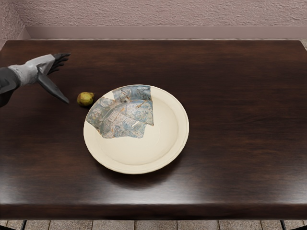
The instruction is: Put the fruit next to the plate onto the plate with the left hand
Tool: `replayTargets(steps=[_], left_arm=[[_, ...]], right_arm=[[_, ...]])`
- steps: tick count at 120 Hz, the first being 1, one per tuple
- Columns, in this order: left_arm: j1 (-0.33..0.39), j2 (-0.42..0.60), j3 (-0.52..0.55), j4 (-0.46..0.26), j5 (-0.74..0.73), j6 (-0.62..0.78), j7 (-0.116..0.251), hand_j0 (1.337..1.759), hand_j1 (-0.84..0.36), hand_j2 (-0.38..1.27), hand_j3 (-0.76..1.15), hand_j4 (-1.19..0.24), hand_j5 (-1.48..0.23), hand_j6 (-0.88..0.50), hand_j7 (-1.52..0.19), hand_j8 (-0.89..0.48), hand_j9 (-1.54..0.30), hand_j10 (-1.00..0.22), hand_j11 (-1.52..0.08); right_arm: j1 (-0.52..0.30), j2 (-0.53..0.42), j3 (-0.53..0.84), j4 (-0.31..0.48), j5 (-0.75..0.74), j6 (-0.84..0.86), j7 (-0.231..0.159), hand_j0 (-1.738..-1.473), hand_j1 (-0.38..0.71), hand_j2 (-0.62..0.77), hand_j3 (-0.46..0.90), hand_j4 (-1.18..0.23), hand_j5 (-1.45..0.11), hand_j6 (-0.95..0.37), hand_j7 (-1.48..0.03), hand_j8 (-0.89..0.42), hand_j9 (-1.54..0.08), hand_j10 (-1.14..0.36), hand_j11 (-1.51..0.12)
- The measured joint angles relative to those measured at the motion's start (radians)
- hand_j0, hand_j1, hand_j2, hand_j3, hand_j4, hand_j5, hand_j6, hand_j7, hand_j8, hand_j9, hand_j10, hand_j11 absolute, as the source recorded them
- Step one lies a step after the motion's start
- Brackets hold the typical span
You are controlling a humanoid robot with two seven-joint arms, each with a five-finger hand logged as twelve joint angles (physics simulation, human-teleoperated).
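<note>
A small yellow-green fruit (85,98) lies on the dark wooden table just left of a cream plate (163,143) with a blue patterned patch on its upper left part. My left hand (56,72) comes in from the left edge and hovers up and to the left of the fruit. Its fingers are spread and hold nothing; the thumb points down toward the fruit, with a small gap between them. The right arm does not show.
The dark table (230,76) runs from the back wall to a front edge near the bottom of the picture. A pinkish wall with a baseboard stands behind it.
</note>
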Motion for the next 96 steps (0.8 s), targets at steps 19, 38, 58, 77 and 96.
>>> replayTargets(steps=[19,38,58,77,96], left_arm=[[-0.014,-0.048,0.099,0.003,0.017,0.131,-0.031,1.658,0.34,0.0,0.0,-0.01,-0.01,-0.01,-0.01,-0.01,-0.01,-0.01,-0.01],[-0.019,-0.102,0.183,0.014,0.021,0.262,-0.057,1.658,0.34,0.0,0.0,-0.01,-0.02,-0.01,-0.02,-0.01,-0.02,-0.01,-0.02],[-0.021,-0.159,0.222,0.03,0.018,0.302,-0.063,1.658,0.34,0.0,0.0,-0.01,-0.01,-0.01,-0.01,-0.01,-0.01,-0.01,-0.01],[-0.023,-0.23,0.259,0.085,0.014,0.377,-0.064,1.658,0.32,0.01,0.0,-0.03,-0.03,-0.03,-0.03,-0.03,-0.03,-0.03,-0.03],[-0.024,-0.255,0.277,0.118,0.009,0.405,-0.065,1.658,0.2,0.03,0.0,-0.13,-0.16,-0.13,-0.16,-0.13,-0.16,-0.13,-0.16]], right_arm=[[0.0,0.0,0.0,0.0,0.0,0.0,0.0,-1.658,-0.33,0.0,0.0,-0.02,-0.02,-0.02,-0.02,-0.02,-0.02,-0.02,-0.02],[0.0,0.0,0.0,0.0,0.0,0.0,0.0,-1.658,-0.33,0.0,0.0,-0.02,-0.02,-0.02,-0.02,-0.02,-0.02,-0.02,-0.02],[0.0,0.0,0.0,0.0,0.0,0.0,0.0,-1.658,-0.33,0.0,0.0,-0.02,-0.02,-0.02,-0.02,-0.02,-0.02,-0.02,-0.02],[0.0,0.0,0.0,0.0,0.0,0.0,0.0,-1.658,-0.33,0.0,0.0,-0.02,-0.02,-0.02,-0.02,-0.02,-0.02,-0.02,-0.02],[0.0,0.0,0.0,0.0,0.0,0.0,0.0,-1.658,-0.33,0.0,0.0,-0.02,-0.02,-0.02,-0.02,-0.02,-0.02,-0.02,-0.02]])
